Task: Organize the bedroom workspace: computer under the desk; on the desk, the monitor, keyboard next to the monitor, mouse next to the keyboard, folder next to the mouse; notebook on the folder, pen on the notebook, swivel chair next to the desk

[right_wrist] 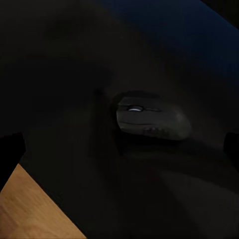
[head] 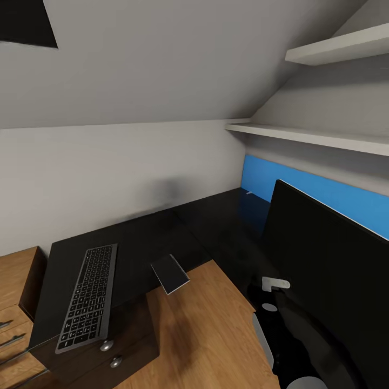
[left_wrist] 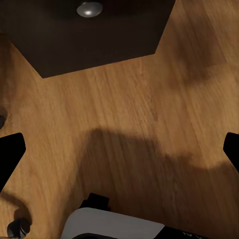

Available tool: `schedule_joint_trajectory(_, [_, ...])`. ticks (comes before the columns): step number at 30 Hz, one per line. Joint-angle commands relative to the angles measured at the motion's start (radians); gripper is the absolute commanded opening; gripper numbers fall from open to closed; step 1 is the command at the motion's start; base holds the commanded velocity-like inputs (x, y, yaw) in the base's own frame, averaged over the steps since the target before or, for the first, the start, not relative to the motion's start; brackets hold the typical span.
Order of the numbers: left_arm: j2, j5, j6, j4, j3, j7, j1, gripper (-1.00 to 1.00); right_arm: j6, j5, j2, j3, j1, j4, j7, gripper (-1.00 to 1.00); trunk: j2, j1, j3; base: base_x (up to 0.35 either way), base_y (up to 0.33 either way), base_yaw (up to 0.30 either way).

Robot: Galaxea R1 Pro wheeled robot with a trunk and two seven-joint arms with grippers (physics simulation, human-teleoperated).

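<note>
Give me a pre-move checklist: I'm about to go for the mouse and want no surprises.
1. Right end effector open: ok, jaws apart, nothing between.
2. Mouse in front of it, on the dark desk top: ok.
3. Left end effector free: ok, open above the wood floor.
4. Keyboard on the desk: ok.
5. Keyboard next to the monitor: not ok, well apart.
6. Notebook lying securely: not ok, it seems to overhang the desk edge.
</note>
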Motion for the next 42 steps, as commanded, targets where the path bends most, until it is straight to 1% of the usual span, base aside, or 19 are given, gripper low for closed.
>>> schedule_joint_trajectory(1, [0.000,0.001,-0.003,0.000,-0.002,0.004,-0.001,1.00,0.008,0.007,0.001,-0.001,0.000,-0.002,0.000,1.00,-0.001,0.000,-0.001,0.000,0.000,-0.004])
schedule_joint_trajectory(13, [0.000,0.001,-0.002,0.000,-0.002,0.005,-0.001,1.00,0.006,0.006,0.001,-0.001,0.000,0.000,0.002,1.00,-0.001,0.000,0.003,0.000,0.000,-0.107])
schedule_joint_trajectory(23, [0.001,0.001,-0.003,0.000,-0.001,0.004,-0.001,1.00,0.006,0.007,0.001,0.001,0.000,0.005,0.004,1.00,-0.001,0.000,0.004,0.008,0.000,-0.025])
schedule_joint_trajectory(32, [0.000,0.002,-0.004,0.000,-0.001,0.004,-0.001,1.00,0.005,0.008,0.000,0.003,0.000,0.023,0.006,1.00,-0.001,0.000,0.004,0.166,0.000,-0.002])
schedule_joint_trajectory(42, [0.000,0.002,-0.005,0.000,-0.001,0.004,-0.001,1.00,0.003,0.009,-0.001,0.003,0.000,0.028,0.008,1.00,-0.001,0.000,0.004,0.081,0.000,0.000])
